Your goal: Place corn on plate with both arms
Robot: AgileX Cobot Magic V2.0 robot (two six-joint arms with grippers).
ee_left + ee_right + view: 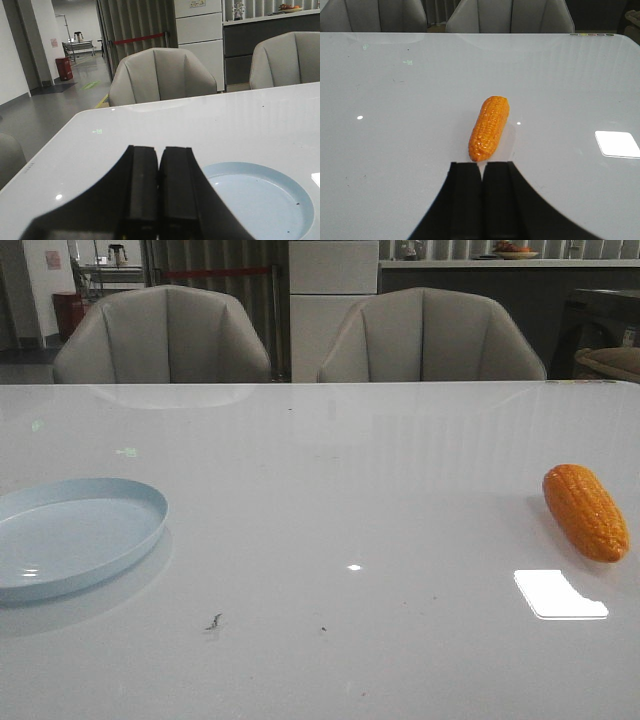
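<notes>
Orange toy corn cob (585,511) lying flat on the glossy white table (330,540), far to the right in the front view, long axis running diagonally from its blunt end, farther back, toward the near right edge. Well apart from the pale blue plate (70,535), at the far left, nothing on it. Two grey chairs (165,335) beyond the far edge. No arm showing here.

Seen from the left wrist: left gripper (159,187) with its black fingers (142,190) pressed together, nothing between them, high above the table, only overlapping the plate's (260,200) left side in the view.

Seen from the right wrist: right gripper (482,200) likewise closed and empty, fingers (467,200) side by side. Corn (489,128) well beyond and below the fingertips, tapered tip toward them, blunt end away, long axis roughly in line with the fingers, leaning slightly. Tip not touching fingers.
</notes>
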